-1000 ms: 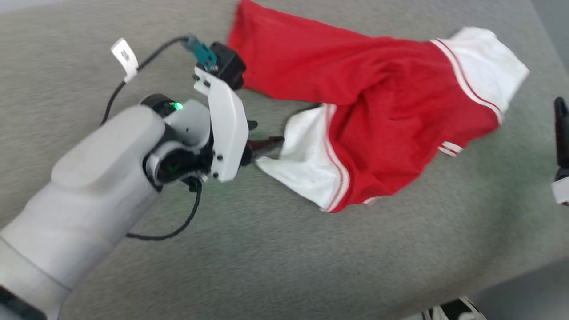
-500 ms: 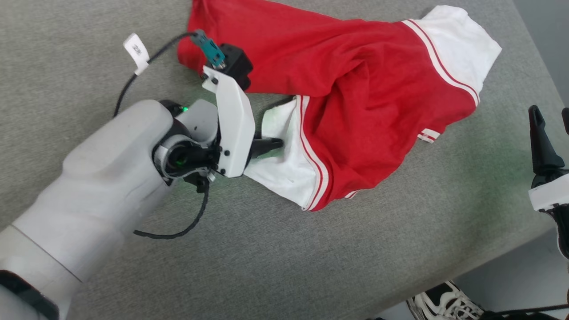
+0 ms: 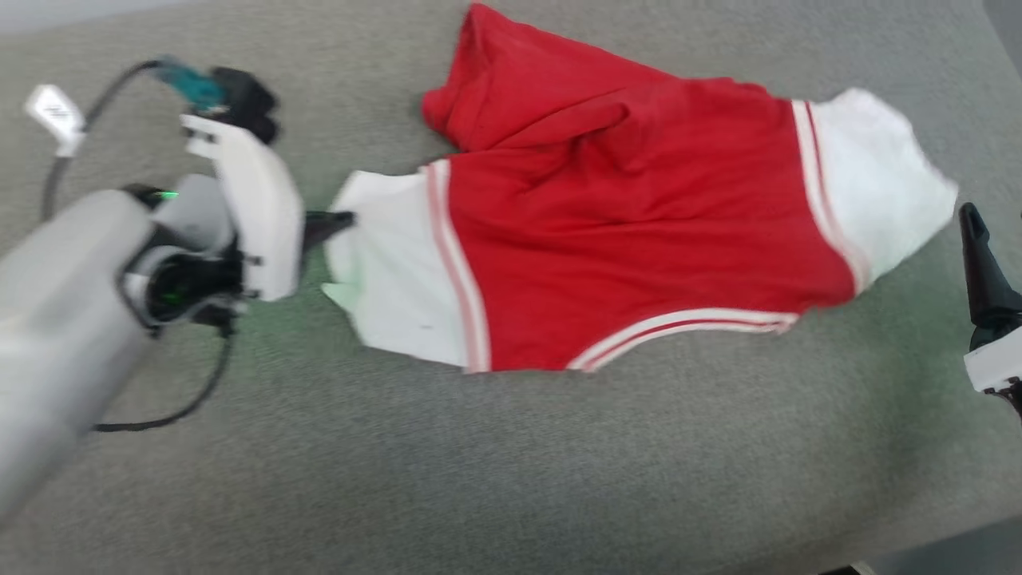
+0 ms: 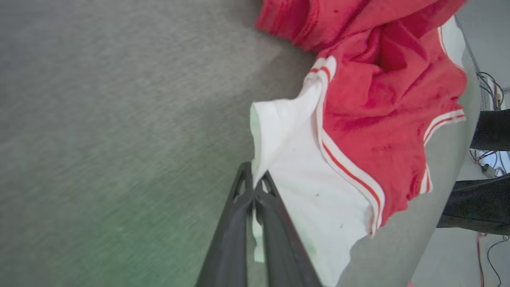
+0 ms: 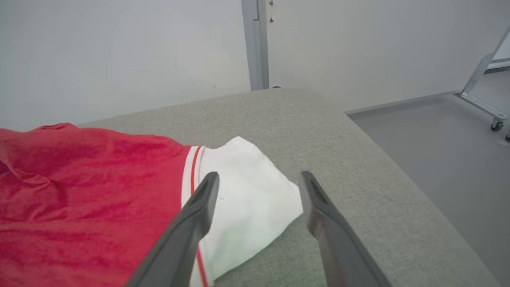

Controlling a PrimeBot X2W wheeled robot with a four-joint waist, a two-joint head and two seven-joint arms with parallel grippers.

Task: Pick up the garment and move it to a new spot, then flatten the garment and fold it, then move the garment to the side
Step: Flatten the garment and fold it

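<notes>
L gripper pinching white sleeve of garment, R gripper spread, part cropped in blurry head view

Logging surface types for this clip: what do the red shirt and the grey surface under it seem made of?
The garment: soft matte knit, perhaps cotton or polyester jersey; it creases and drapes limply. The grey surface: matte woven fabric, like upholstery; a fine flecked weave shows, and its edge looks rounded.
</notes>
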